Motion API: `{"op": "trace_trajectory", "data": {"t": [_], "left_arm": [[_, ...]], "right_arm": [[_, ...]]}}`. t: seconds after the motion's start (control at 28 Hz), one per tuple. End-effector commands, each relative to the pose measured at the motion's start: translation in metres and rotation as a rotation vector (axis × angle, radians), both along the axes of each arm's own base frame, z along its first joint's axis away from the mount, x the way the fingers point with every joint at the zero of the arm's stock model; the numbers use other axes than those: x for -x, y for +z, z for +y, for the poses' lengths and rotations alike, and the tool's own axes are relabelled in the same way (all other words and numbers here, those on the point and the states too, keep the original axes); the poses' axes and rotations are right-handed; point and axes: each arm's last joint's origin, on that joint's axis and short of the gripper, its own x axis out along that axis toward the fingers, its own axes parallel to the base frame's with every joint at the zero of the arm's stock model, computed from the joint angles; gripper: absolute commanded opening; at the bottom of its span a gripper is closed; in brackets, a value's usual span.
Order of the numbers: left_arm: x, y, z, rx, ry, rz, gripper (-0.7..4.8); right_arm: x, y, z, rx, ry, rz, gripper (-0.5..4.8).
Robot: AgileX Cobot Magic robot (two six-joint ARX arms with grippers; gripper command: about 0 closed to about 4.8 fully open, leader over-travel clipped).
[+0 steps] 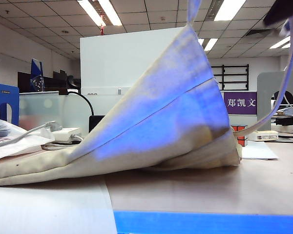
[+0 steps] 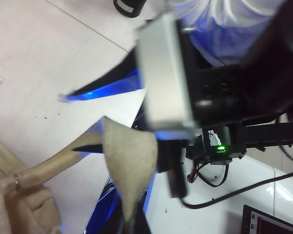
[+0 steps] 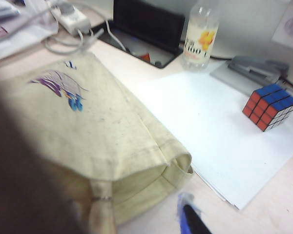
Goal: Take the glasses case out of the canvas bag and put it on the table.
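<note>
Left gripper (image 2: 118,202): fingers pinched shut on the canvas bag (image 1: 171,122), lifting its mouth edge above the surface (image 1: 210,190). Right gripper (image 3: 190,219) beside the bag's opening; one finger tip shows, jaws half open and closing. Glasses case unseen, presumably inside. Hold the mouth high and taut so the right fingers can grip the strap.

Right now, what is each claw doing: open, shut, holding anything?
Left claw: shut on the canvas bag, lifting its edge.
Right claw: near the bag's mouth; half open and closing, and nothing seen held.
</note>
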Motion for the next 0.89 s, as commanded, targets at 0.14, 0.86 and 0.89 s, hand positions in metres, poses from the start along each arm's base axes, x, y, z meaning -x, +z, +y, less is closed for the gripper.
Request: {"op": "trace_trajectory", "data": {"t": [0.14, 0.86, 0.89], "left_arm": [[0.006, 0.001, 0.0, -0.005, -0.026, 0.031, -0.05], [-0.01, 0.007, -0.013, 0.083, 0.057, -0.177, 3.77], [-0.012, 0.003, -0.015, 0.079, 0.054, -0.155, 3.77]], "right_arm": [[-0.019, 0.002, 0.007, 0.014, 0.021, -0.058, -0.07], [-0.001, 0.011, 0.004, -0.025, 0.09, -0.1, -0.06], [0.0, 0.011, 0.004, -0.025, 0.09, -0.102, -0.06]]}}
